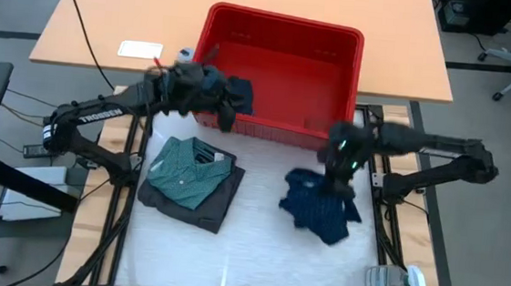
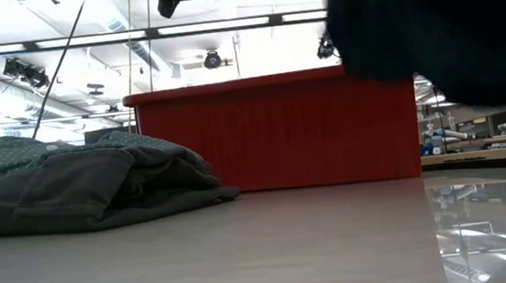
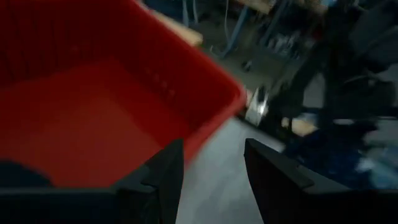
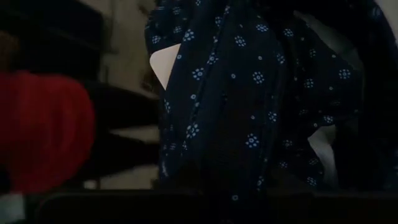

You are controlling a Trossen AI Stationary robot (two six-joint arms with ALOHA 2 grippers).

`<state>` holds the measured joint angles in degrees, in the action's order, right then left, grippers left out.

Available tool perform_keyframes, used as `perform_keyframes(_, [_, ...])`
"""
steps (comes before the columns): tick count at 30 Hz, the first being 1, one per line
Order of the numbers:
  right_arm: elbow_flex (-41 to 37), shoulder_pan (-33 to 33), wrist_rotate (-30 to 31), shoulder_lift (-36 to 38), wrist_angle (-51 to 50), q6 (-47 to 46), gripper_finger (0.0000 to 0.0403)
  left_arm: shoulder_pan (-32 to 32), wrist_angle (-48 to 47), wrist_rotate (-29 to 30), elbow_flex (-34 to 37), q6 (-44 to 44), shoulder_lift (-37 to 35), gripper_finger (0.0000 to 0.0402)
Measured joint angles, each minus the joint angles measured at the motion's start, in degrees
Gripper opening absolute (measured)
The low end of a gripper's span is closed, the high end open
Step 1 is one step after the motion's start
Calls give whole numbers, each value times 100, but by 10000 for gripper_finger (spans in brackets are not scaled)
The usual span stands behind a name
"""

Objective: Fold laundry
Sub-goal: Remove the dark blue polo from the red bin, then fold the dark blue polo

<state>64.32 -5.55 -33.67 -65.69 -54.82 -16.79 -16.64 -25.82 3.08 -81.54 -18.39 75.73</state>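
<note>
From above, the right gripper (image 1: 343, 165) is clamped on the navy dotted piece (image 1: 316, 208), which hangs crumpled above the table; it could drop in a bunch if the pinch slips. The left gripper (image 1: 190, 76) hovers at the red basket (image 1: 336, 49) rim, and a plain dark piece (image 1: 232, 94) inside the basket could snag. 2 folded garments, teal shirt (image 1: 183, 169) on charcoal piece (image 1: 214, 206), lie nearby. Low view: navy cloth (image 2: 447, 17) blocks sight. Left wrist view: fingers (image 3: 163, 180) apart, empty. Right wrist view: navy fabric (image 4: 249, 93) fills much of the frame.
</note>
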Motion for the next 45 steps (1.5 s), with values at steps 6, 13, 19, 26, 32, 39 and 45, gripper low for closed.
perform_keyframes(6, [-1337,702,998,-4,589,-519,65,751,-742,842,2,-453,6,173])
perform_keyframes(13, [-1364,655,1409,2,638,-1103,258,1051,-1075,882,226,-1095,3,173])
perform_keyframes(19, [-1097,75,2106,5,621,-1151,327,940,-840,728,727,-1492,292,173])
perform_keyframes(26, [-1084,-1088,2534,-102,737,-785,305,448,-354,-190,1036,-1325,1019,173])
perform_keyframes(32, [-1084,-2205,2657,-371,1734,-83,283,-370,-172,-454,1017,-660,1496,173])
perform_keyframes(39, [-1082,-3433,2527,-1065,3230,447,275,-1669,951,-989,1016,517,1602,173])
perform_keyframes(45, [-972,-4257,2231,-1674,4308,357,275,-2820,1520,-1325,1054,670,1636,173])
